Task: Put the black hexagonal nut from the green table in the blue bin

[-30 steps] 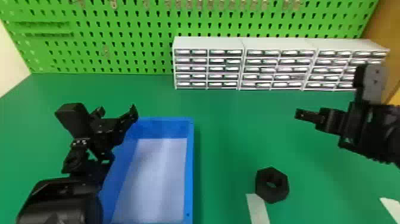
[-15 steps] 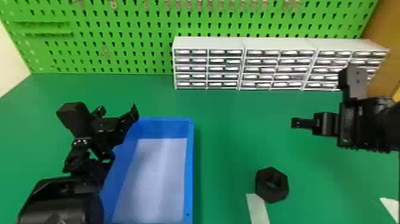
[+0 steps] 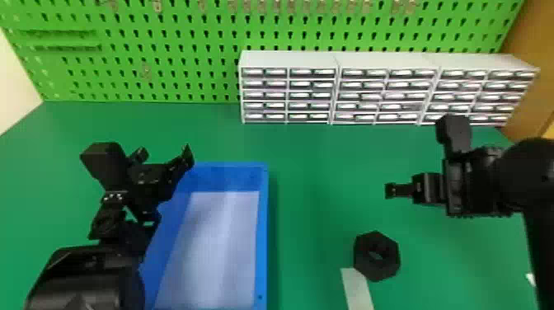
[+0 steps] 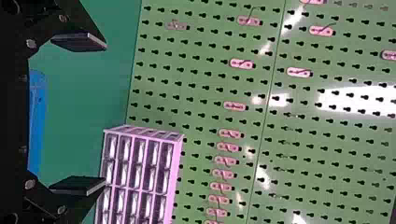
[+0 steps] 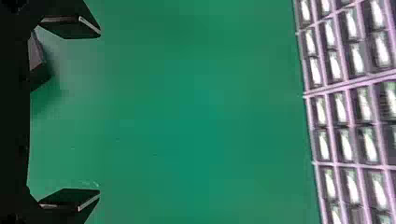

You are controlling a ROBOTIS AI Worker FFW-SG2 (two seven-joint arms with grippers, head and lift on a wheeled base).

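The black hexagonal nut lies flat on the green table, right of the blue bin. Behind and to the right of the nut, my right gripper hangs above the table. In the right wrist view this gripper is open with nothing held, and part of the nut shows past its base. My left gripper stays over the bin's far left corner; in the left wrist view that gripper is open and holds nothing.
White drawer cabinets line the back of the table before a green pegboard. A pale strip lies beside the nut, towards the front edge. A small white piece lies at the far right.
My right gripper has shifted a little to the left and come down, with its arm coming further into view. The left arm, bin and nut have not moved.
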